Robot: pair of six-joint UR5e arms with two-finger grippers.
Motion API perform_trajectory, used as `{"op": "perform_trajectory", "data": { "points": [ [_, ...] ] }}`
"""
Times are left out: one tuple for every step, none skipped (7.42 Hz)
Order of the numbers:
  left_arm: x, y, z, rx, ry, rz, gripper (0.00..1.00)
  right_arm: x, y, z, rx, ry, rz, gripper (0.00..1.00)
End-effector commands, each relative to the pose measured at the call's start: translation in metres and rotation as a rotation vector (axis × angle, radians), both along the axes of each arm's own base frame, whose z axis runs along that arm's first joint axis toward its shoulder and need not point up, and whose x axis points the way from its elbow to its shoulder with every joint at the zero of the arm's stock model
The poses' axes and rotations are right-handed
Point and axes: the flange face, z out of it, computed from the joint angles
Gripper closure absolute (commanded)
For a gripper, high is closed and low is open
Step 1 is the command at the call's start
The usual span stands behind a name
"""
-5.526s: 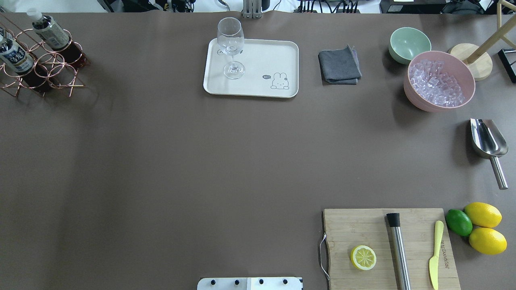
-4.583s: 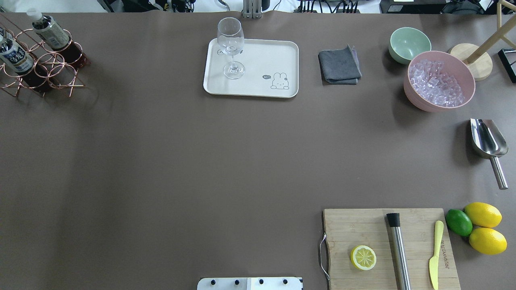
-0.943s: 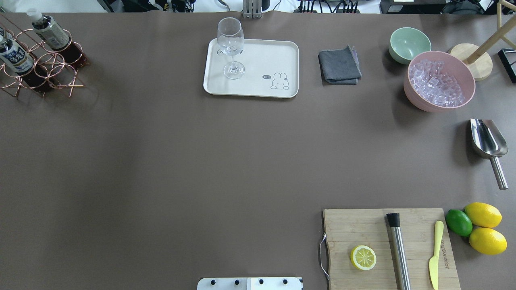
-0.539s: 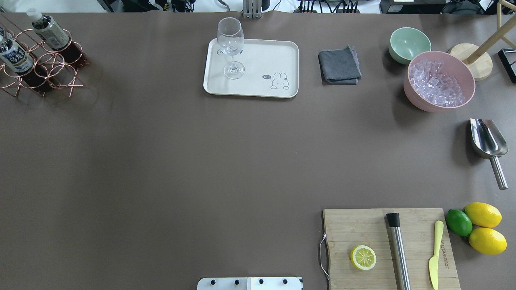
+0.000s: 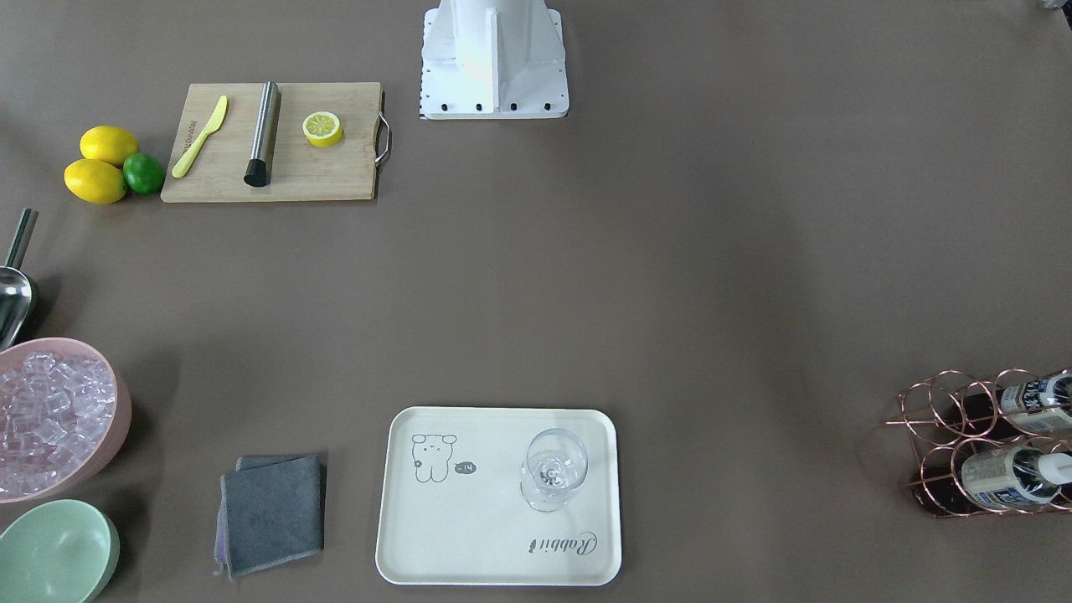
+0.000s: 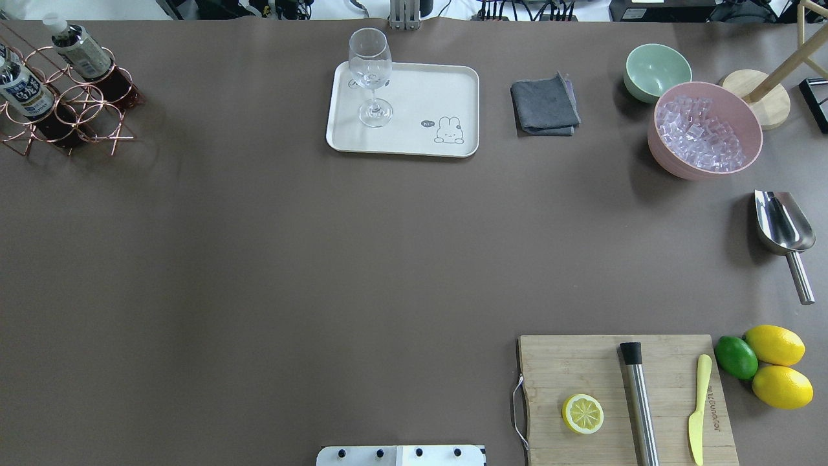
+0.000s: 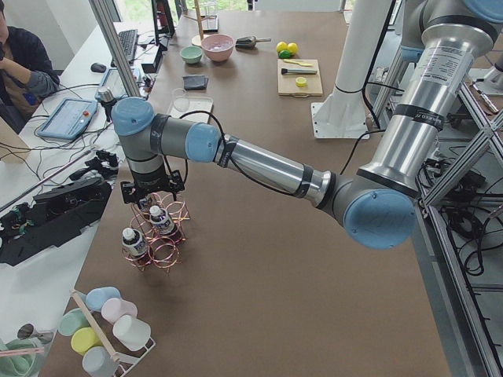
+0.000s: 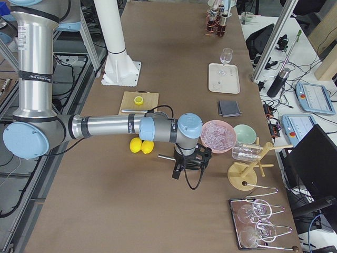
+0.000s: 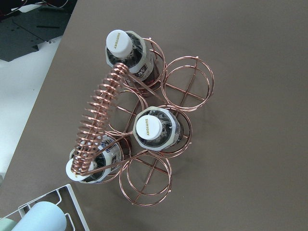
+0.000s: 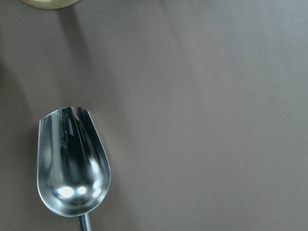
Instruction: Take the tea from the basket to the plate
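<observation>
Basket (image 9: 102,115) and tea, as six cameras give them to you. Only the left wrist view looks straight down on the carrier and lets you count three tea bottles, each upright in its own ring cell. They are the upper bottle (image 9: 118,42), the middle bottle (image 9: 148,128) and the lower bottle (image 9: 107,159), the last partly under the coiled handle. The overhead and front-facing views cut the basket at their edges and show you two bottles apiece. They do show the plate (image 6: 420,90), well apart from the basket, with a wine glass (image 6: 370,65) standing near one corner. The arms appear only in the two side views. Set against the overhead pictures of the preceding seconds, the table reads the same: basket, bottles, plate and glass lie where they lay. In the exterior left view the left arm reaches out well above the table, wrist turned down. The left gripper (image 7: 152,195) hangs over the basket, well above the caps, but you cannot tell from that view whether its jaws are parted or closed. In the exterior right view the right arm stretches out likewise, and the right gripper (image 8: 187,164) points down beside the pink bowl of ice (image 8: 217,134); its state cannot be told either. The right wrist view shows you a steel scoop (image 10: 72,163) lying on the table.
</observation>
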Motion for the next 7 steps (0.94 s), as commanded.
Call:
{"op": "perform_trajectory", "data": {
  "points": [
    [-0.040,-0.047,-0.037,0.064,-0.016,0.049,0.02,0.000,0.000,0.000,-0.001,-0.001,0.000,0.00],
    [-0.030,-0.069,-0.038,0.081,-0.019,0.105,0.02,0.000,0.000,0.000,0.001,-0.001,0.000,0.00],
    [-0.016,-0.076,-0.041,0.105,-0.022,0.149,0.03,0.000,0.000,0.000,0.002,-0.001,0.000,0.00],
    [0.012,-0.079,-0.032,0.089,-0.017,0.188,0.04,0.000,0.000,0.000,-0.001,-0.001,0.000,0.00],
    [0.031,-0.085,-0.019,0.096,0.005,0.228,0.06,0.000,0.000,0.000,-0.001,-0.001,0.000,0.00],
    [0.045,-0.086,-0.016,0.135,0.005,0.255,0.07,0.000,0.000,0.000,0.001,0.001,0.000,0.00],
    [0.053,-0.088,-0.012,0.142,0.007,0.269,0.07,0.000,0.000,0.001,-0.002,0.000,0.000,0.00]
  ]
}}
